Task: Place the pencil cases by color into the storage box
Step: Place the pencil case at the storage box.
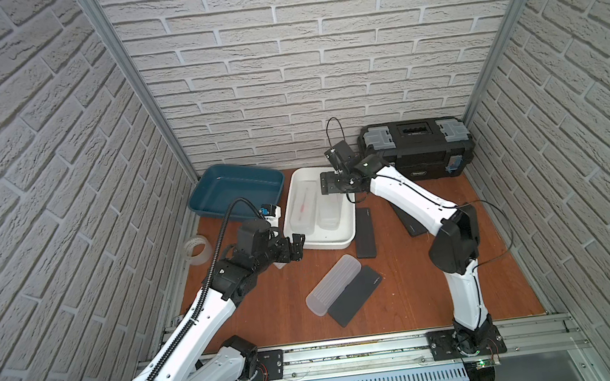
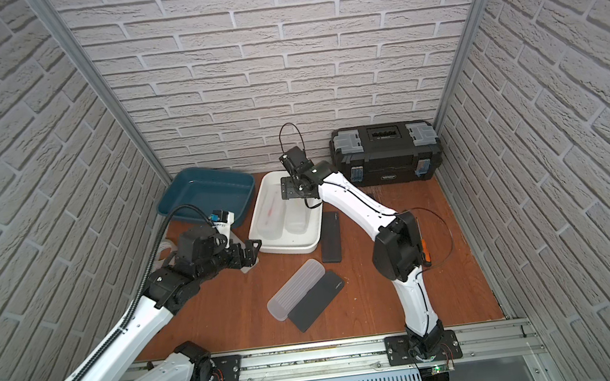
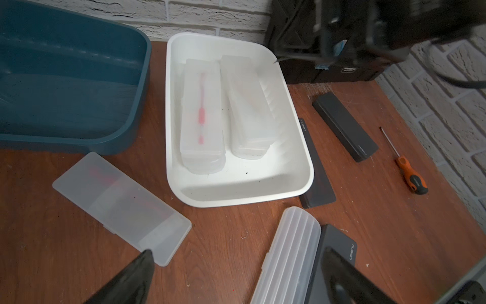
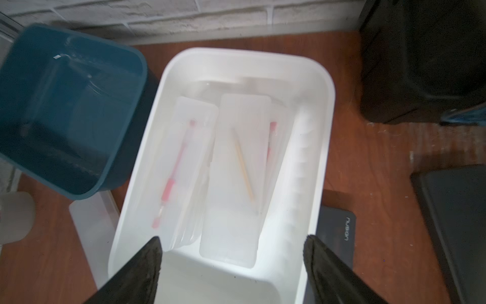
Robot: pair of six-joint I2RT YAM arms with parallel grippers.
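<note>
Logged right gripper [image 4: 231, 242] parted, empty, above white box [image 4: 326, 86]; left gripper [image 3: 236, 251] wide, empty, by box's near corner. Inside box: frosted cases [image 4: 236, 171], perhaps three, blurred. Outside, near box: black cases [image 1: 364, 231], two loose frosted cases [image 3: 121, 208].

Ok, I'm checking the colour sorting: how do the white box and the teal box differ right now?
Colour: the white box is plain white, the teal box dark teal. Contents: the white box holds frosted pencil cases; the teal box shows none. Attention: the right tool hovers open over the white box, not the teal box. Both are open-topped, rounded rectangular boxes standing side by side.
</note>
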